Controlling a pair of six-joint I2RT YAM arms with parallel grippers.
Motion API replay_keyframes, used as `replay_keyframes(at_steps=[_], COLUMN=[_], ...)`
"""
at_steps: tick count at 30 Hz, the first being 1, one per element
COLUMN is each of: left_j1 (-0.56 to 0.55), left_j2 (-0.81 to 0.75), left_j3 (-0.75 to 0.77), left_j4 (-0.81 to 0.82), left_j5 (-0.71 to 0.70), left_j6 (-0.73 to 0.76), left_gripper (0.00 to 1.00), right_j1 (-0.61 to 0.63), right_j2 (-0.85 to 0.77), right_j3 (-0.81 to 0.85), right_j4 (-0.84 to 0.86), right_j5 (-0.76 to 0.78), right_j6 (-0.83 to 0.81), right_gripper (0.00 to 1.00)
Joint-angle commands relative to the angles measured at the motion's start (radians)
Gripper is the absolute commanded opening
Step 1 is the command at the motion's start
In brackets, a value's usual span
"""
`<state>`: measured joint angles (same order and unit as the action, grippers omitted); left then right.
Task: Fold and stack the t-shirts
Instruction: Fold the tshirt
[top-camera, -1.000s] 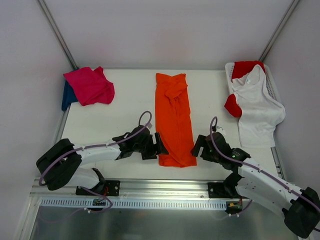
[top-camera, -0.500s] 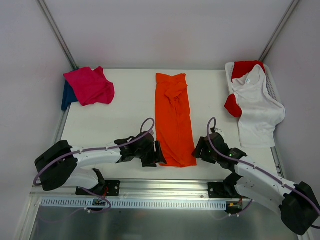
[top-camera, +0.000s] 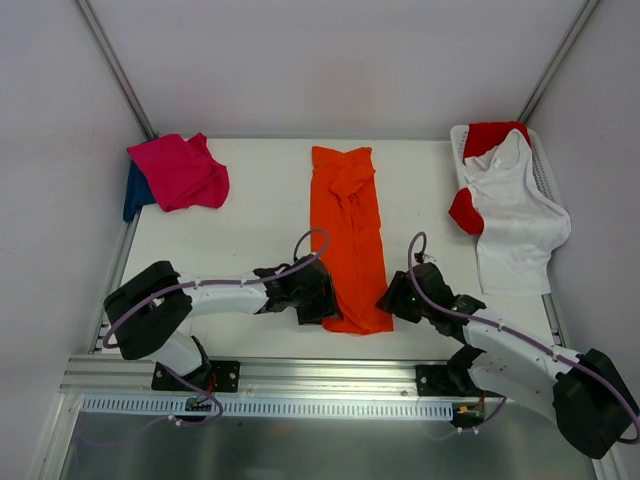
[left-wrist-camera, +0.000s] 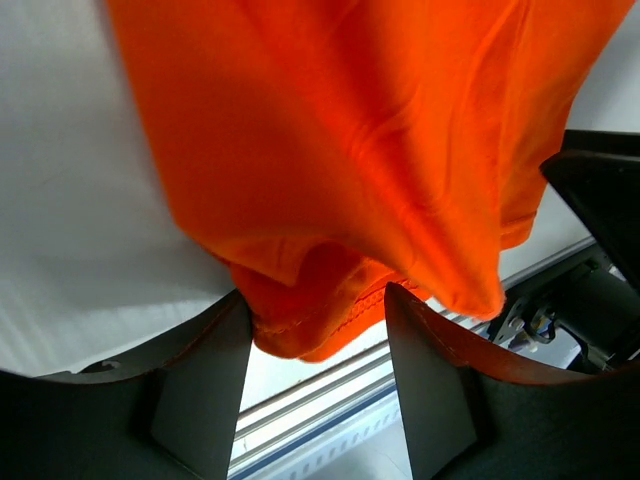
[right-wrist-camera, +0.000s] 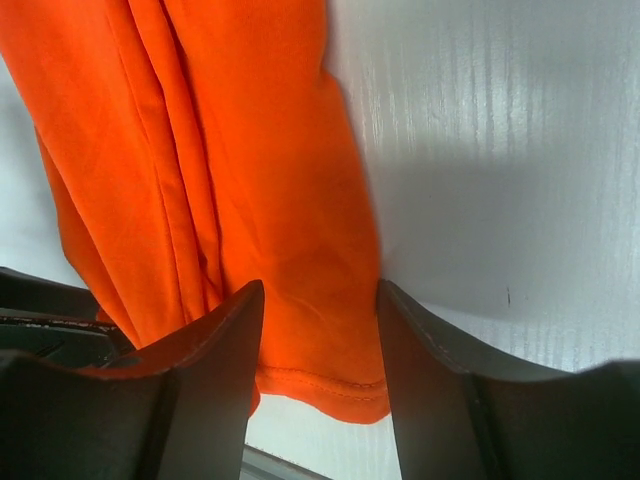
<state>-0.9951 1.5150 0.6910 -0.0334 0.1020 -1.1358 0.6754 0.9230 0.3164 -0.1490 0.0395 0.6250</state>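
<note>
While their jaws gape, both end effectors (left-wrist-camera: 315, 305) (right-wrist-camera: 318, 300) straddle the orange t-shirt (top-camera: 345, 230).

The orange t-shirt (top-camera: 348, 240) is soft, matt cloth, creased along its length, and its stitched hem shows in the wrist views. The magenta-pink t-shirt (top-camera: 180, 170), dark blue t-shirt (top-camera: 132, 192), white t-shirt (top-camera: 515, 215) and red t-shirt (top-camera: 492, 135) look like the same dull cloth. The table (top-camera: 250, 220) is white and smooth with a faint sheen; the right wrist view shows fine ribbing on it. The basket (top-camera: 547, 165) is white plastic pierced with small holes. The left gripper (left-wrist-camera: 315, 295) and right gripper (right-wrist-camera: 320, 285) have fingers (left-wrist-camera: 200, 400) of smooth, dark, matt plastic. The left arm (top-camera: 215, 295) and right arm (top-camera: 520, 355) wear white, slightly glossy shells. The rail (top-camera: 330, 372) along the near edge is bare ribbed metal.
</note>
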Motion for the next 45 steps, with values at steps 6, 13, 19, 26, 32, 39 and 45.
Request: replay_keyframes(at_steps=[6, 13, 19, 26, 32, 39, 45], left_j1=[-0.008, -0.007, -0.010, -0.016, -0.017, -0.017, 0.002], left_j2=[0.079, 0.077, 0.016, -0.078, -0.167, -0.256, -0.243], left_j3=[0.053, 0.054, 0.058, 0.050, 0.083, 0.133, 0.232], left_j4=[-0.014, -0.017, -0.048, -0.125, -0.175, -0.255, -0.280], left_j5=[-0.024, -0.025, -0.035, -0.087, -0.051, -0.044, -0.024], left_j6=[0.039, 0.042, 0.073, 0.099, 0.122, 0.143, 0.191], left_gripper=[0.34, 0.00, 0.00, 0.00, 0.00, 0.00, 0.00], right_j1=[-0.004, -0.005, -0.004, -0.004, -0.002, -0.002, -0.004], right_j2=[0.022, 0.036, 0.005, -0.156, -0.233, -0.265, -0.182], right_j3=[-0.026, -0.020, -0.001, 0.073, 0.160, 0.205, 0.269], right_j4=[-0.008, -0.004, -0.033, -0.203, -0.345, -0.423, -0.423], right_j5=[0.000, -0.001, -0.023, 0.008, -0.006, -0.001, 0.010], right_j6=[0.010, 0.007, 0.012, 0.001, 0.008, 0.009, -0.014], right_gripper=[0.23, 0.01, 0.00, 0.00, 0.01, 0.00, 0.01])
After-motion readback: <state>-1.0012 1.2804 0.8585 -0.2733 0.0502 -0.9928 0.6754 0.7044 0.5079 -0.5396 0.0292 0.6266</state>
